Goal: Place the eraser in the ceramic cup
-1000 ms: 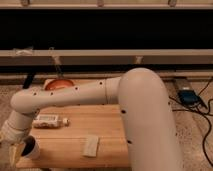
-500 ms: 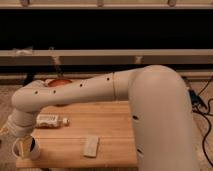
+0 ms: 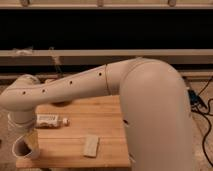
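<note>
While I watched, the gripper [image 3: 31,141] hung at lower left over the small white ceramic cup [image 3: 21,148] on the wooden worktop [image 3: 95,125]; the jaws were open, but I couldn't make out the eraser for certain.

A: What does the arm [image 3: 75,87] look like?

B: Smooth, off-white plastic shell, thick and tubular. The nearest segment is a broad rounded housing [image 3: 155,110], far fatter than the rest.

A: Any markings?

B: A thin dark seam rings the tube where the slimmer segment joins the housing, and a row of small dark holes, like screw recesses, runs along that segment toward the gripper [image 3: 29,141].

A: And the gripper itself?

B: Pale beige below a rounded white wrist; its finer details are unclear.
</note>
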Motion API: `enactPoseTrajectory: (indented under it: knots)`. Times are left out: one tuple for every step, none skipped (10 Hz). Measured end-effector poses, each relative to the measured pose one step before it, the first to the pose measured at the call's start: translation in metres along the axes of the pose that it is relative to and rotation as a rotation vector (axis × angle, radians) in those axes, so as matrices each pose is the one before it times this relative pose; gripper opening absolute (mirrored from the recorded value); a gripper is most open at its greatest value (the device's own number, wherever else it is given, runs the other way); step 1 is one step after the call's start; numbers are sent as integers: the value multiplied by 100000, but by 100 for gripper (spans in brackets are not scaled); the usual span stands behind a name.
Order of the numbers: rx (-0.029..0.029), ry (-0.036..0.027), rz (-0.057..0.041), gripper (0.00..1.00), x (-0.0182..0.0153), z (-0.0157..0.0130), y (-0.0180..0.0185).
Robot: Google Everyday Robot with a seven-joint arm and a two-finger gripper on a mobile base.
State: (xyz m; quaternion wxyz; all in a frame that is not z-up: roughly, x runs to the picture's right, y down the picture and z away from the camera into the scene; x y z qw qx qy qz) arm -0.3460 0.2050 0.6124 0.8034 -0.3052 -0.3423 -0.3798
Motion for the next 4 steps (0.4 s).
enactPoseTrajectory:
  knots:
    - [-1476, 1839, 1031, 80, 1846, 635, 29]
    - [-108, 2106, 762, 80, 1526, 523, -8]
    - [549, 1430, 771, 80, 1142, 287, 24]
    - [123, -112, 38, 80, -57, 23, -53]
